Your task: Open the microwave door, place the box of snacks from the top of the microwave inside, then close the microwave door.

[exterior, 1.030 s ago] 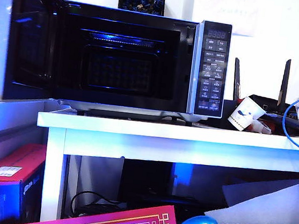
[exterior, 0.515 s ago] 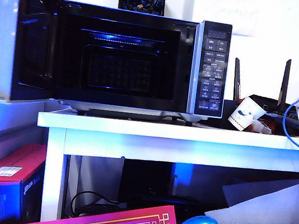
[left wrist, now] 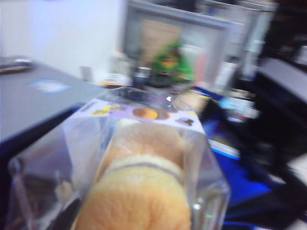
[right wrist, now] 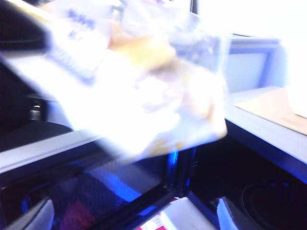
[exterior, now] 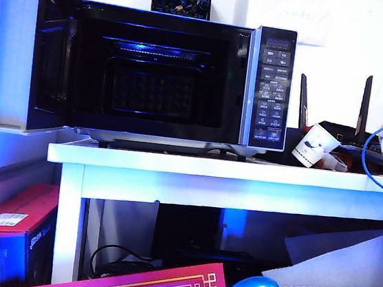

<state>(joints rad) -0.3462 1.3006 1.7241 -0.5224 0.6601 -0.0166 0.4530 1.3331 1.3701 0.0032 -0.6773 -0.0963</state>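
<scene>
While the microwave (exterior: 178, 76) stands on the white desk (exterior: 230, 170) with its cavity exposed, the microwave door (exterior: 49, 58) hangs swung out to the left in the exterior view, and neither arm appears there. The box of snacks (left wrist: 139, 163) fills the left wrist view, a clear pack with round golden cakes inside; it sits so close under that camera that the left claw appears to have it clamped, though the claw's fingers themselves are hidden and I cannot tell their spread. In the right wrist view a pale, badly blurred pack (right wrist: 144, 81) hovers near the lens, probably the same box; the right claw's fingers are wide open. The risk from here is a slip: the plastic is slick and soft, so a squeeze may crumple it or let it twist. Entering the cavity off-line could also catch the box on the frame or nudge the door.
</scene>
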